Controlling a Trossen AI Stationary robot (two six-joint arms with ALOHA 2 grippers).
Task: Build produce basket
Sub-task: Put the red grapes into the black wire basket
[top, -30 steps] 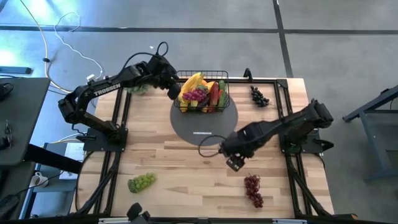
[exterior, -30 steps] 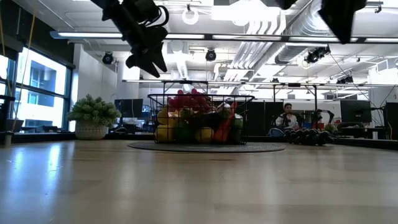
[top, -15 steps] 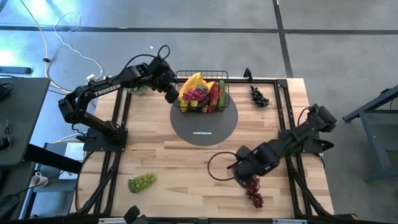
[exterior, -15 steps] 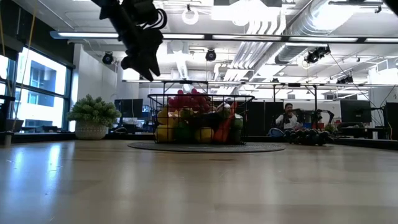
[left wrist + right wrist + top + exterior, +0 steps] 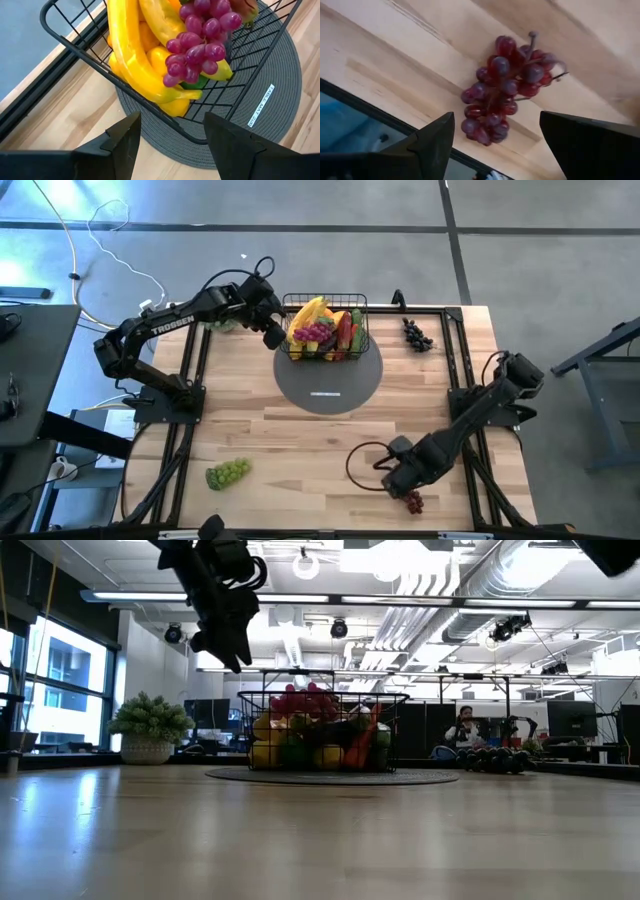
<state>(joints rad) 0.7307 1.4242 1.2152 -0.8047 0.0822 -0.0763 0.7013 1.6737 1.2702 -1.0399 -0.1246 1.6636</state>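
The black wire basket (image 5: pixel 326 327) is standing on a round grey mat (image 5: pixel 329 377) near the middle of the table's (image 5: pixel 280 440) far edge. It is holding a heap of toy produce: yellow bananas (image 5: pixel 131 55) are leaning against one wall, a purple grape bunch (image 5: pixel 200 42) is lying on top of them, and red and green pieces are showing beside these in the high view. In the low view the basket (image 5: pixel 322 730) is looking full up to its rim, with the grapes rising slightly above it.

The left pincer (image 5: pixel 273 333) is hovering just beside the basket's left wall, above the table's far left part; its fingers (image 5: pixel 120 142) are spread apart and gripping nothing, with the basket's corner and the mat showing between them.

The right pincer (image 5: pixel 398 480) is reaching down at the table's near right corner, directly over a red grape bunch (image 5: pixel 507 85) that is lying on the wood close to the table's edge. Its fingers (image 5: pixel 432 142) are standing wide apart on either side of the bunch, not closing on it.

A green grape bunch (image 5: pixel 227 473) is lying near the table's near left corner, and a dark grape bunch (image 5: pixel 417 334) is lying near the far right corner. A grey-green leafy bunch (image 5: pixel 148 720) is sitting at the far left corner.
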